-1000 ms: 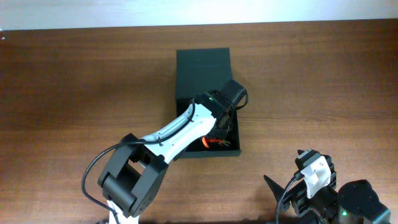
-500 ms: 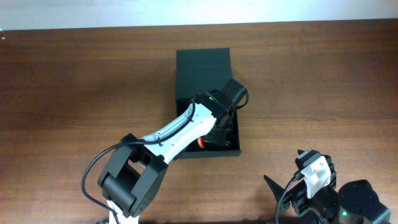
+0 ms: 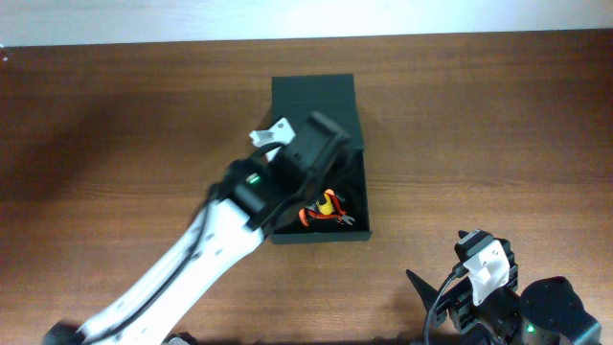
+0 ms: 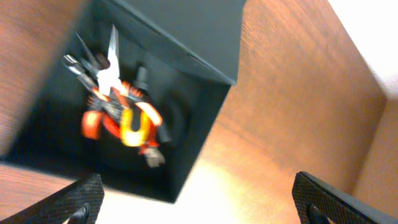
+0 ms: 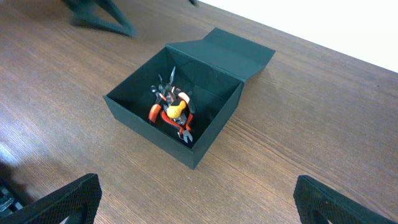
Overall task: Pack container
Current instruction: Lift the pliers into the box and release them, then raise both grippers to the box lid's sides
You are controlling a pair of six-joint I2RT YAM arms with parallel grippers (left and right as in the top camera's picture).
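Observation:
The container point(image 3: 321, 236) is a dark green-black box, its lid flap point(image 3: 313, 96) lying open behind it. Orange and yellow hand tools point(image 3: 326, 213) lie in a heap on its floor, also seen as tools point(image 4: 121, 118) in the left wrist view and tools point(image 5: 173, 112) in the right wrist view. My left gripper point(image 4: 199, 208) hangs above the container's open top, blurred by motion, open and holding nothing. My right gripper point(image 5: 199, 199) is open and empty over bare table, well short of the container's near corner point(image 5: 193, 163).
The brown wooden table point(image 3: 115, 125) stretches on all sides of the box. My right arm's base point(image 3: 493, 287) sits at the front right edge. A pale strip point(image 3: 287, 19) runs along the far edge.
My left gripper opened inside the box, let go of the orange-handled tool, then rose and pulled back to the left. The right arm has not moved.

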